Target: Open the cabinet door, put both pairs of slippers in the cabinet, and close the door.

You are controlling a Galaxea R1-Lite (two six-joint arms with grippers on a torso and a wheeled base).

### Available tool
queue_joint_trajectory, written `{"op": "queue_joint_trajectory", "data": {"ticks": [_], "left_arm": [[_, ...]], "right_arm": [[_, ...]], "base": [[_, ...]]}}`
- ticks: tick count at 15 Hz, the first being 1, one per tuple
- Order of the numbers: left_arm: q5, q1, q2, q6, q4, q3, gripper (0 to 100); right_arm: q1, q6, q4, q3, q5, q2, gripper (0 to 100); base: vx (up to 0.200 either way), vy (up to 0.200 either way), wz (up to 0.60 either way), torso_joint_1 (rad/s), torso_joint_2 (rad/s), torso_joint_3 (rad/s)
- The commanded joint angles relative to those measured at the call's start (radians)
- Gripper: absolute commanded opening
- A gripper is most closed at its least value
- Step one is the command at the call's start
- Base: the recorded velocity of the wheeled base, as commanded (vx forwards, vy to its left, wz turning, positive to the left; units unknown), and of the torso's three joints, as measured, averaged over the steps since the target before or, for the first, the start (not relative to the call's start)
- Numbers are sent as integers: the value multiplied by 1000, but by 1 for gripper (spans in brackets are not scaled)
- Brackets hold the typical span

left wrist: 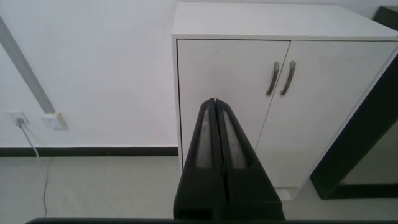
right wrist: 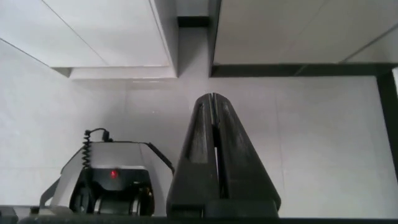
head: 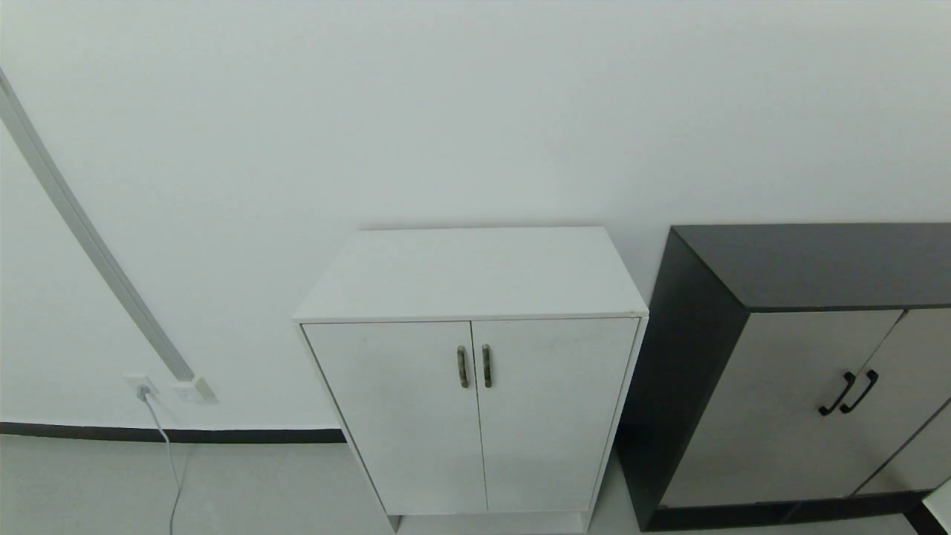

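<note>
A white two-door cabinet (head: 475, 371) stands against the wall with both doors closed; two metal handles (head: 474, 366) sit side by side at the centre seam. In the left wrist view the same cabinet (left wrist: 280, 93) and its handles (left wrist: 280, 78) lie ahead of my left gripper (left wrist: 215, 102), which is shut with nothing in it and held well short of the doors. My right gripper (right wrist: 213, 98) is shut and empty, pointing down at the pale floor near the foot of the white cabinet (right wrist: 118, 37).
A black cabinet with grey doors (head: 802, 386) stands close to the right of the white one, a narrow gap between them. A wall socket with a grey cable (head: 160, 423) is low on the left wall. Pale floor (head: 186, 483) lies in front.
</note>
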Motion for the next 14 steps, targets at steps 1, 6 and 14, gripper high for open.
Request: {"op": "queue_joint_trajectory", "data": {"ticks": [1, 6, 14], "left_arm": [[0, 0, 1, 0, 0, 0, 0], [0, 0, 1, 0, 0, 0, 0], [0, 0, 1, 1, 0, 0, 0]], "right_arm": [[4, 0, 46, 0, 8, -78, 0], [7, 11, 63, -2, 28, -118, 0], [-140, 11, 101, -2, 29, -267, 0]], "base": [[0, 0, 0, 0, 0, 0], [0, 0, 0, 0, 0, 0], [0, 0, 0, 0, 0, 0]]}}
